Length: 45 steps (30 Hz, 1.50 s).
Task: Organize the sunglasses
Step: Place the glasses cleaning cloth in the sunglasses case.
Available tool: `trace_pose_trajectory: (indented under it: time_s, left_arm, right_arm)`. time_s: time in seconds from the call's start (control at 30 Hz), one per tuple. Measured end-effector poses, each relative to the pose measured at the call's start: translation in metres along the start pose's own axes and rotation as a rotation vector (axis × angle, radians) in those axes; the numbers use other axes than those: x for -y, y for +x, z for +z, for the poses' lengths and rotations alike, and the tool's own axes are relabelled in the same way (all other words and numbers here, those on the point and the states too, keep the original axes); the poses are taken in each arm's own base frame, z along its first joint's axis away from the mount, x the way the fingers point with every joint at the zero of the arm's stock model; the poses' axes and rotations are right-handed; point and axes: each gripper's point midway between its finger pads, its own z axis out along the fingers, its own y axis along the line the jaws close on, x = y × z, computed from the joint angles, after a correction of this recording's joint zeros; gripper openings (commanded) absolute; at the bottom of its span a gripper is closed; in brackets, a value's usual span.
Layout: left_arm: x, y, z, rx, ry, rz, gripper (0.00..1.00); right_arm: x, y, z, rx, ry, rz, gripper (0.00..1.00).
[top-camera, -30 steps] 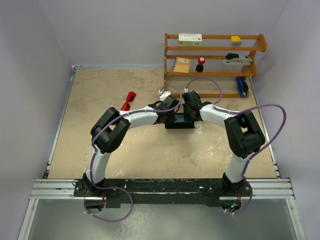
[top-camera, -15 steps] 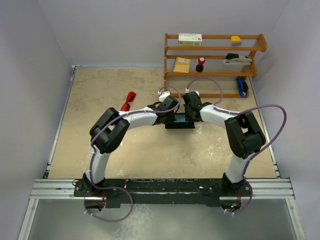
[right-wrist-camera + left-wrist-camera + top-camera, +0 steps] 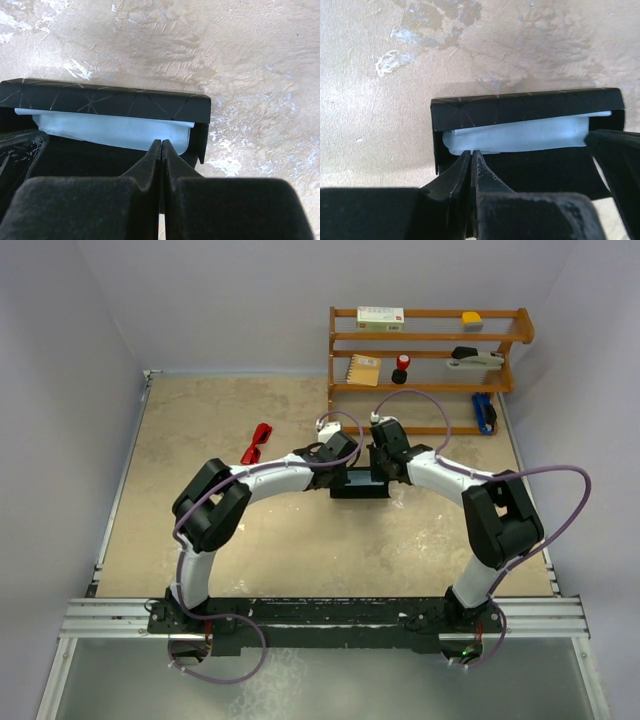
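The red sunglasses [image 3: 257,442] lie folded on the table, left of and apart from both grippers. The black case [image 3: 358,488] lies open mid-table with the light blue cloth [image 3: 520,135] inside it; the cloth also shows in the right wrist view [image 3: 110,132]. My left gripper [image 3: 345,466] is shut, its tips [image 3: 471,152] at the cloth's near edge by the case's left end [image 3: 436,135]. My right gripper [image 3: 381,468] is shut, its tips [image 3: 161,142] at the cloth's edge near the case's right end [image 3: 200,125]. I cannot tell whether either pinches anything.
A wooden shelf [image 3: 430,337] stands at the back right with a box, a notebook [image 3: 363,370], a red stamp and a stapler on it. A blue object [image 3: 484,412] lies at its foot. Walls close in the table on the left, back and right.
My right arm's elbow has swung out to the right and my left arm's elbow slightly to the left. Both grippers stay at the case. The sunglasses have not moved.
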Motion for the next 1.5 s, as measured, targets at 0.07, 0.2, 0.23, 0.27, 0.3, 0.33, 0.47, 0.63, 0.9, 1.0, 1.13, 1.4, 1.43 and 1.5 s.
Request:
trace_pose_trajectory:
  time_s: [0.07,0.2,0.23,0.27,0.3,0.33,0.47,0.63,0.9,1.0,1.13,1.4,1.43,1.5]
  left_arm:
    - [0.003,-0.004,-0.005,0.017,0.012,0.009,0.00]
    - [0.009,-0.008,-0.009,0.043,0.038,0.018,0.00]
    - [0.010,-0.008,-0.009,0.048,0.041,0.024,0.00]
    - [0.011,-0.007,-0.009,0.052,0.043,0.031,0.00]
    - [0.011,-0.007,-0.009,0.055,0.045,0.038,0.00]
    - [0.013,-0.007,-0.009,0.060,0.049,0.044,0.00]
    - [0.020,-0.008,-0.010,0.086,0.063,0.069,0.00]
    - [0.023,-0.010,-0.010,0.119,0.063,0.094,0.00]
    - [0.013,-0.008,0.002,0.138,0.017,0.125,0.00]
    - [0.006,-0.005,0.005,0.139,-0.005,0.134,0.00]
    - [0.001,-0.006,0.008,0.152,-0.029,0.149,0.00]
    - [-0.009,-0.001,0.015,0.146,-0.078,0.157,0.00]
    - [-0.009,-0.001,0.016,0.146,-0.087,0.151,0.00]
    - [-0.009,-0.001,0.016,0.142,-0.097,0.143,0.00]
  right_arm:
    - [-0.003,0.000,0.000,0.001,-0.010,-0.005,0.00]
    - [-0.005,0.005,0.002,-0.003,-0.025,-0.008,0.00]
    - [-0.006,0.008,0.003,-0.007,-0.030,-0.009,0.00]
    - [-0.007,0.010,0.004,-0.011,-0.034,-0.011,0.00]
    - [-0.007,0.012,0.004,-0.014,-0.035,-0.012,0.00]
    - [-0.008,0.014,0.005,-0.016,-0.037,-0.012,0.00]
    - [-0.010,0.014,0.008,-0.011,-0.049,-0.009,0.00]
    - [-0.012,0.016,0.009,-0.013,-0.061,-0.008,0.00]
    - [-0.012,0.015,0.009,-0.010,-0.063,-0.008,0.00]
    - [-0.012,0.015,0.009,-0.008,-0.064,-0.007,0.00]
    - [-0.012,0.018,0.010,-0.013,-0.063,-0.008,0.00]
    - [-0.012,0.018,0.010,-0.009,-0.063,-0.005,0.00]
    - [-0.012,0.018,0.010,-0.009,-0.064,-0.005,0.00]
    - [-0.012,0.018,0.010,-0.010,-0.066,-0.004,0.00]
